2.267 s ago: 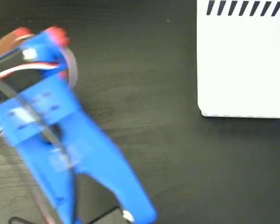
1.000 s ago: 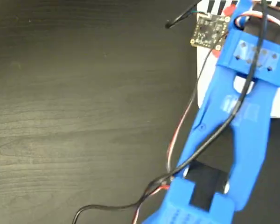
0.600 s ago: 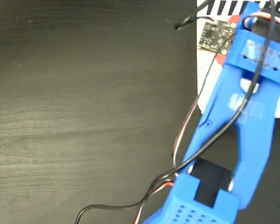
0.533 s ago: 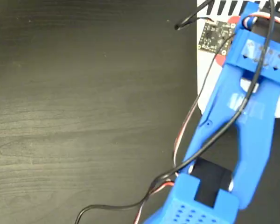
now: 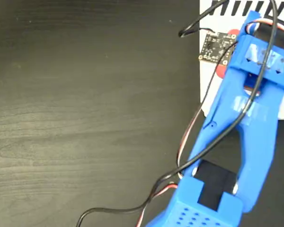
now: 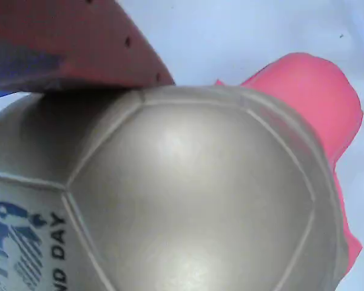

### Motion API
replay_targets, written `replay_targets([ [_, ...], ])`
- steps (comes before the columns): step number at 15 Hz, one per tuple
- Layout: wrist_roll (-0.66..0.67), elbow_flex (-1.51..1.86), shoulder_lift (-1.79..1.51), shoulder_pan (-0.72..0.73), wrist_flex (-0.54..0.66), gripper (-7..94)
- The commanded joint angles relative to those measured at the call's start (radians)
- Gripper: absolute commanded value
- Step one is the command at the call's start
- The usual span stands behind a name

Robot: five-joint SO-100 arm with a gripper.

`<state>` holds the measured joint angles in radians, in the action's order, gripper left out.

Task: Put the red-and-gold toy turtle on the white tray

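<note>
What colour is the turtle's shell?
The turtle's shell looks dull silvery gold with segment lines, seen best in the wrist view; its limbs are coral red.

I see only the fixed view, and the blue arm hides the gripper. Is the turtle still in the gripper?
Observer: The wrist view shows the turtle filling the frame, with one finger against the top edge of its gold shell.
Operator: Is it over the tray?
Observer: A plain white surface shows behind it in the wrist view, so probably the white tray.
Operator: Has it touched down?
Observer: I cannot tell. No view shows its underside.
</note>
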<state>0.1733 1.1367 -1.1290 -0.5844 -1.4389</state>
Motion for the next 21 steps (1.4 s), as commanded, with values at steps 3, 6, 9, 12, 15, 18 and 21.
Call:
replay_targets([
  [3,0.029,-0.020,-0.067,-0.002,-0.002,46],
  [6,0.035,-0.017,-0.072,0.006,-0.003,59],
  [9,0.035,-0.015,-0.077,0.006,-0.003,60],
  [12,0.044,-0.018,-0.078,0.006,-0.009,61],
  [15,-0.094,-0.166,-0.089,-0.009,-0.020,0],
  [18,-0.281,-0.287,-0.163,0.009,0.026,0],
  [21,-0.462,-0.020,-0.454,0.120,0.270,0],
])
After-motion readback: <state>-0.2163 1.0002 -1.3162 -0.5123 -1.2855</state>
